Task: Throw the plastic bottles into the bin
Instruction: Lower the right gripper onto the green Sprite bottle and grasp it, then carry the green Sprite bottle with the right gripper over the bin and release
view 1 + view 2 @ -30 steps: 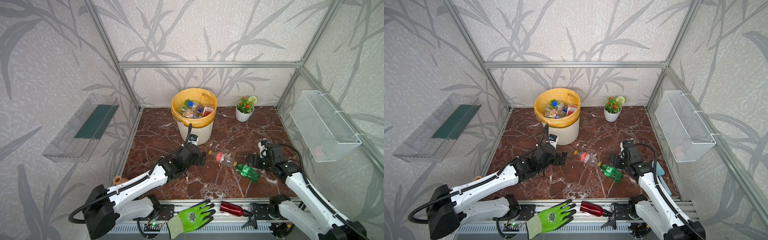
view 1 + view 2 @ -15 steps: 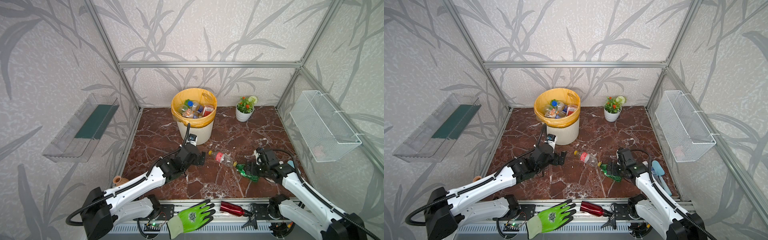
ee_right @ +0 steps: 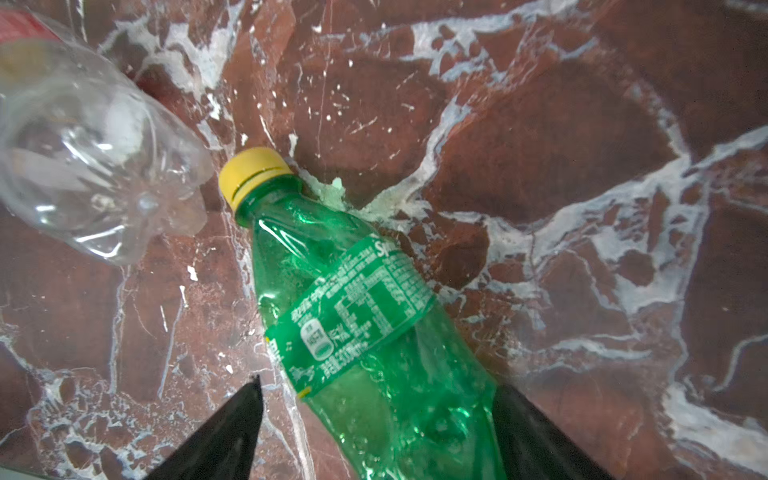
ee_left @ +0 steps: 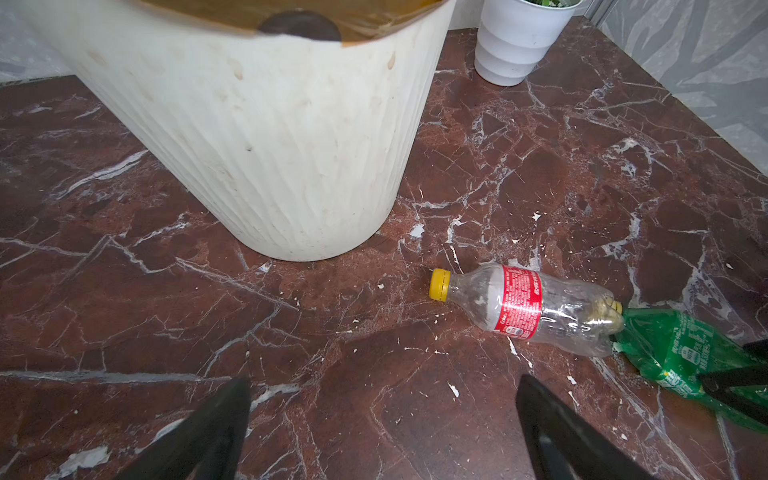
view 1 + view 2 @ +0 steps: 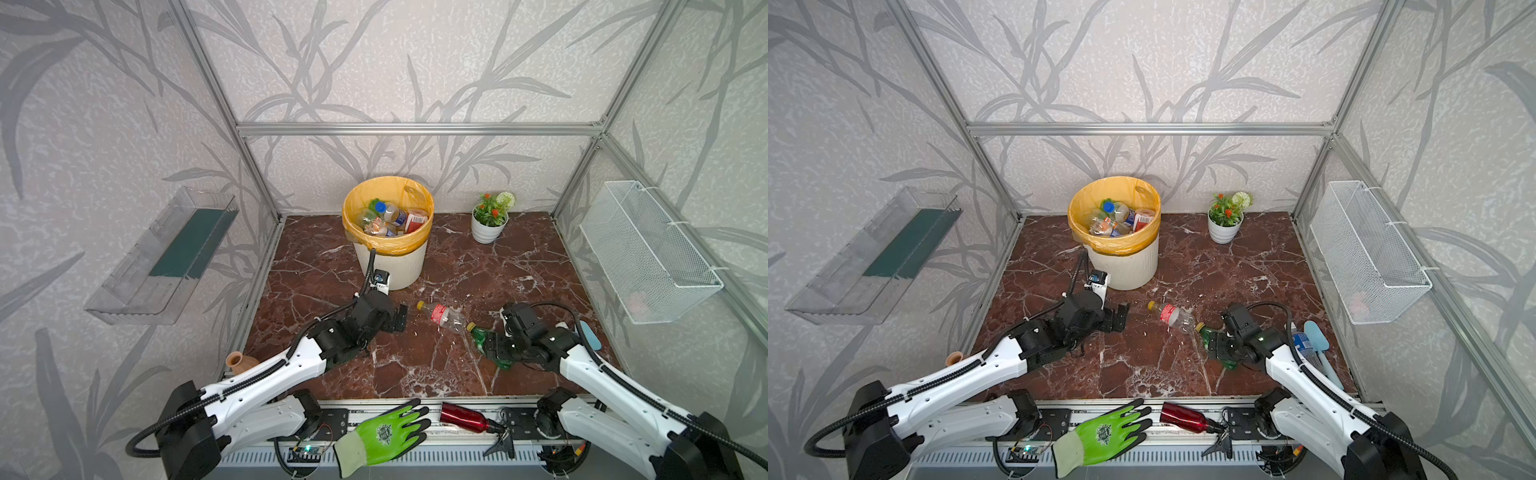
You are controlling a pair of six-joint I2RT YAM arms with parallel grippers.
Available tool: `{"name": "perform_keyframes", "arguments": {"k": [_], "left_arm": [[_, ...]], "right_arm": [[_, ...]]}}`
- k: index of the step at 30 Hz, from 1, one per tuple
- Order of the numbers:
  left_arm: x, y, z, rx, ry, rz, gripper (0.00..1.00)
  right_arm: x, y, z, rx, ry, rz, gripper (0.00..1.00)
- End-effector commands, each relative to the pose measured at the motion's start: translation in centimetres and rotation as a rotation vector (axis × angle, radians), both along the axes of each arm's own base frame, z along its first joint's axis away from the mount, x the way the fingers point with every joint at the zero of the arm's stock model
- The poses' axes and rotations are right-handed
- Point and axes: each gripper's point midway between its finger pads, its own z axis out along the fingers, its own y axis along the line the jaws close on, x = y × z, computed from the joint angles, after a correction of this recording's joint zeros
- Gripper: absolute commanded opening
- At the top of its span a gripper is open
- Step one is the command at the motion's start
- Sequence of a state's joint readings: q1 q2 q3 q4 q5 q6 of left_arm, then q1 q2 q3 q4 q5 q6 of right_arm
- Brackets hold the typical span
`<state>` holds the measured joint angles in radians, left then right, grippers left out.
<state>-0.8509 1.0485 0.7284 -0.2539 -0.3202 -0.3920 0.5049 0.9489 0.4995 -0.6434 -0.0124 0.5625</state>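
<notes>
Green bottle (image 5: 478, 337) lies flat, lower right of centre in both top views, cap just beside clear red-label bottle (image 5: 442, 318). Right gripper (image 3: 378, 382) straddles green bottle, jaws apart, not clamped. Left gripper (image 4: 384, 378) wide, empty. Bin (image 5: 395, 266) upper centre, holds more bottles (image 5: 390, 218).

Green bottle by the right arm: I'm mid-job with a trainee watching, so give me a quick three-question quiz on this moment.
1. True or false: the left tool is holding the clear red-label bottle.
2. What lies between the open fingers of the right tool? A) the green bottle B) the red metal bottle C) the green glove
3. Fill in: the green bottle's cap is ___.

Key: 1 false, that tool is open and empty, and the bottle lies on the floor ahead of it; 2 A; 3 yellow.
</notes>
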Motion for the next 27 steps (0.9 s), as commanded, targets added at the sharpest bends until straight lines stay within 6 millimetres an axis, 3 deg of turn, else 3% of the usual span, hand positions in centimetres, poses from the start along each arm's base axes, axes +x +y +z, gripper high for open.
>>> {"name": "perform_keyframes", "arguments": {"k": [1,6,21,24,27], "left_arm": [[-0.1,0.6,-0.1,0.023,-0.018,0.007,0.99],[-0.1,1.3,-0.1,0.03,-0.015,0.044,0.99],[-0.6,3.7,0.5,0.025,-0.049,0.121,0.99],[-0.7,4.0,0.7,0.027,-0.055,0.128,0.99],[-0.8,4.3,0.9,0.032,-0.058,0.137,0.99]], "right_arm": [[-1.0,-0.8,-0.9,-0.073,0.051,-0.013,0.87],[-1.1,-0.7,-1.5,-0.119,0.105,-0.024,0.85],[1.7,0.0,-2.4,-0.257,0.112,0.019,0.85],[1.9,0.1,-2.8,-0.27,0.127,0.023,0.79],[2.1,-0.1,-2.7,-0.291,0.127,0.025,0.68]]}}
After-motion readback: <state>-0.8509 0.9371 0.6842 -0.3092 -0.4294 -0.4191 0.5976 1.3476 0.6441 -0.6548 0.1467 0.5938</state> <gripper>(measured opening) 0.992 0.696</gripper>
